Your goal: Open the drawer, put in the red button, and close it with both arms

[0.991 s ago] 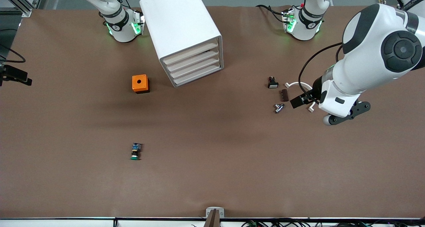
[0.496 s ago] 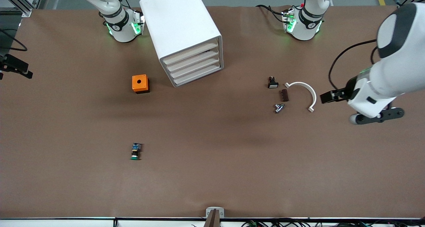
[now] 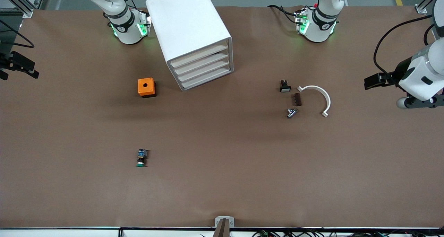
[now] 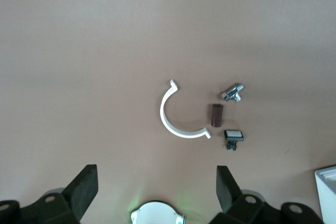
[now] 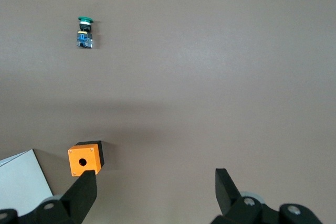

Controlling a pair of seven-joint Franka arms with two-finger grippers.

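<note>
Four drawers (image 3: 203, 68) of white cabinet (image 3: 189, 32) sit closed.

The white drawer cabinet (image 3: 189, 32) stood upright on the table (image 3: 222, 188), its four stacked drawers (image 3: 203, 68) all pushed in flush. The left arm (image 3: 421, 76) reached out well apart from the cabinet, toward its own end of the table. The left gripper (image 4: 156, 187) hung over bare tabletop with fingers spread wide. The right arm (image 3: 126, 29) reached in well away from the cabinet. The right gripper (image 5: 155, 190) was likewise spread and holding nothing over the table.
</note>
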